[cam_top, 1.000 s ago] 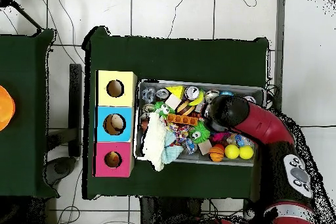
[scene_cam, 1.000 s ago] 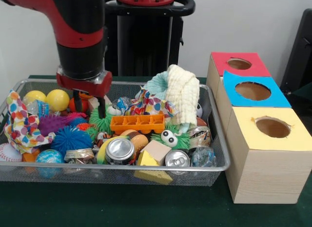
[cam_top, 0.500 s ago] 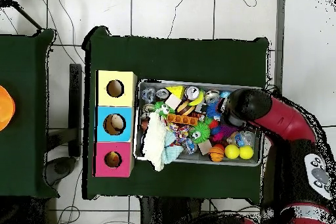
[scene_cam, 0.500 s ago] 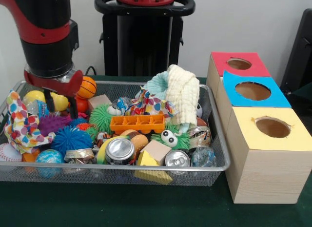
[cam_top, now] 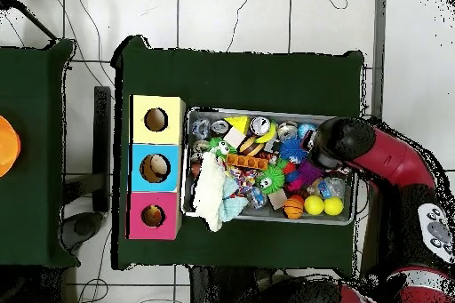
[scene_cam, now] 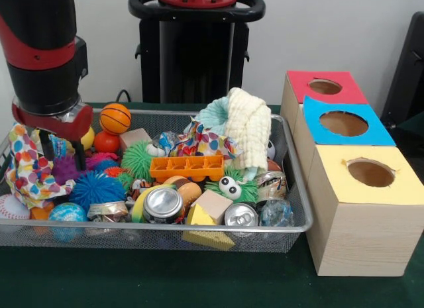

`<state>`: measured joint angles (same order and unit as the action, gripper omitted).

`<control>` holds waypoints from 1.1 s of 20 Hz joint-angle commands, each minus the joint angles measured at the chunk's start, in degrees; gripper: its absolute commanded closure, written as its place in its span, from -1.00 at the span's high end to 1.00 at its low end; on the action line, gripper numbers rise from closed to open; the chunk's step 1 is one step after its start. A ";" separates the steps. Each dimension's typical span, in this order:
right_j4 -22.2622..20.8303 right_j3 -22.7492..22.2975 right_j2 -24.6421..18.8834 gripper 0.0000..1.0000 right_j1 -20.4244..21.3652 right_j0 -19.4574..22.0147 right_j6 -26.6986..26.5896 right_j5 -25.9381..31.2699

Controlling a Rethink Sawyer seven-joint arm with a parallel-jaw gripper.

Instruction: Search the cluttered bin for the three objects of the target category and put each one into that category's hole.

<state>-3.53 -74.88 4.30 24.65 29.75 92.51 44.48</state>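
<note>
The wire bin [scene_cam: 291, 225] is the landmark here, and it looks as full as ever: nothing in either view shows an object on its way out, so I judge the sorting barely begun, with all three target items seemingly left to find. Which category is wanted cannot be told from the pictures. Just beside the bin's right end in the front view stand the three boxes, yellow box [scene_cam: 371, 208] nearest the camera, blue box [scene_cam: 344, 126] behind it, red box [scene_cam: 324, 88] farthest; their holes look dark and I cannot tell whether anything lies inside. The gripper [scene_cam: 61, 151] hangs over the bin's left end, its two dark fingers [scene_cam: 79, 155] apart and empty, just above the purple spiky ball [scene_cam: 66, 169]. No brand, label or writing can be read, even on the can [scene_cam: 162, 203] at the bin's front.
</note>
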 commanded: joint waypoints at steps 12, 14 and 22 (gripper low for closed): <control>-2.27 3.38 -5.16 1.00 -7.44 0.39 -2.02 5.01; -2.16 2.91 -5.17 1.00 -7.43 0.29 -1.75 4.48; -1.79 1.95 -5.28 1.00 -7.31 -0.02 -1.02 3.66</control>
<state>-3.75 -72.33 4.14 18.54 29.75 92.51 44.46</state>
